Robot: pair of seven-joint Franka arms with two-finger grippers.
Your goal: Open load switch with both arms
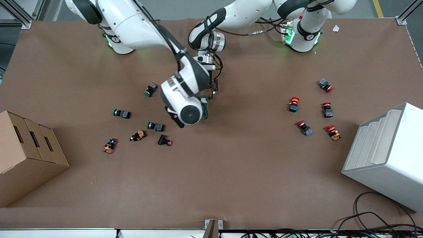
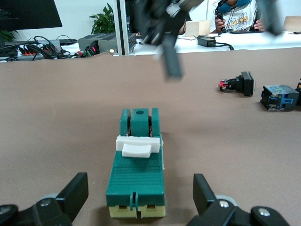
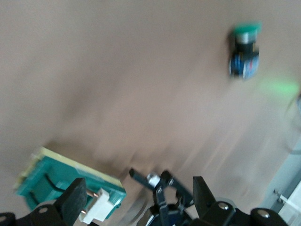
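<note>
The load switch is a dark-green block with a white lever on top and lies flat on the brown table. In the front view the load switch is half hidden under the right arm's hand. My left gripper is low at the table and open. Its fingers stand on either side of the switch's end without touching it. The left gripper shows beside the switch. My right gripper moves fast, open, above the table beside the load switch.
Green-capped push buttons and other small parts lie toward the right arm's end. Red-capped buttons lie toward the left arm's end. A cardboard box and a white rack stand at the table's ends.
</note>
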